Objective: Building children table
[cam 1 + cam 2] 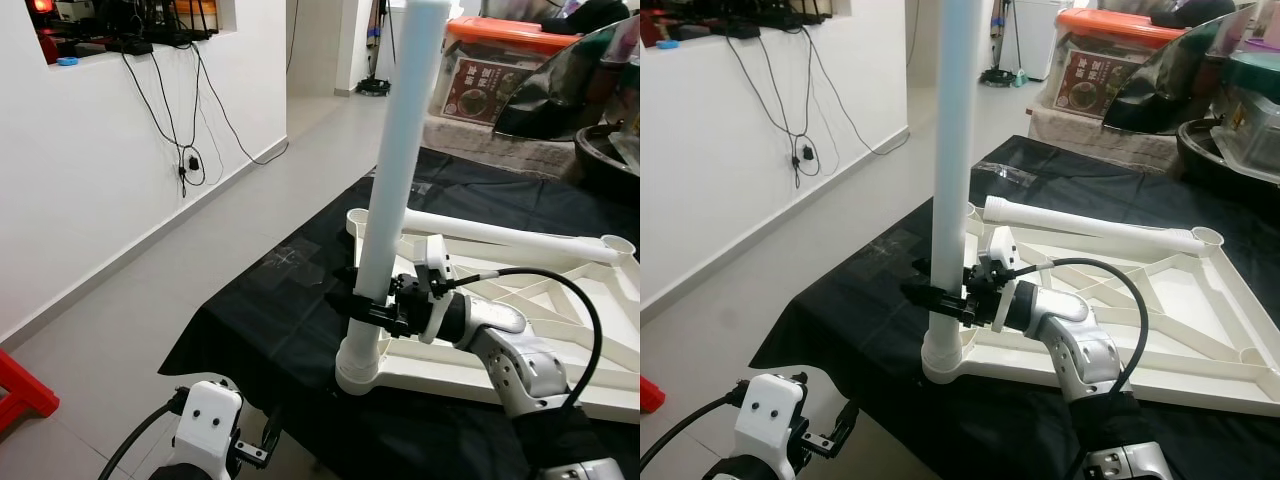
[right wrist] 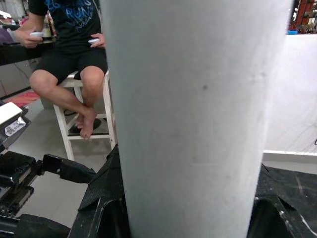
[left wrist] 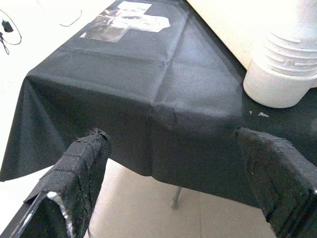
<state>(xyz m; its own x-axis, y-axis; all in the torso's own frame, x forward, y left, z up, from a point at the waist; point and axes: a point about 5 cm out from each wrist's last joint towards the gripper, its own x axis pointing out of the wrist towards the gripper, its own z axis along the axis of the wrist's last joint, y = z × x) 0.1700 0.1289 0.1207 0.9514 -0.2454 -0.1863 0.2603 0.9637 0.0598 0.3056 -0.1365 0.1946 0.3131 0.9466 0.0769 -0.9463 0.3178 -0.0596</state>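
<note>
A black cloth covers a work table, and on it lies a white plastic tabletop, turned underside up so its ribs and corner sockets show. The cloth hangs over the table's near edge above a pale tiled floor, with a white wall and dangling cables on the robot's left. One white leg stands upright in the near-left corner socket of the tabletop; the threaded base sits in the socket collar, though whether it is fully screwed home cannot be told. A second leg lies flat along the far edge of the tabletop, not yet fitted. The far-left socket and far-right socket are open, and the remaining corner is out of frame, so by this reckoning only one leg of four is in place and most of the assembly is left. The right gripper reaches in from the robot's right, its black fingers clamped around the lower part of the upright leg just above the socket; in the right wrist view the leg fills the space between both pads. The left gripper is held beside the table's near edge, about level with the table top, its fingers spread wide and holding nothing. A person sits on a white stool in the background of the right wrist view.
</note>
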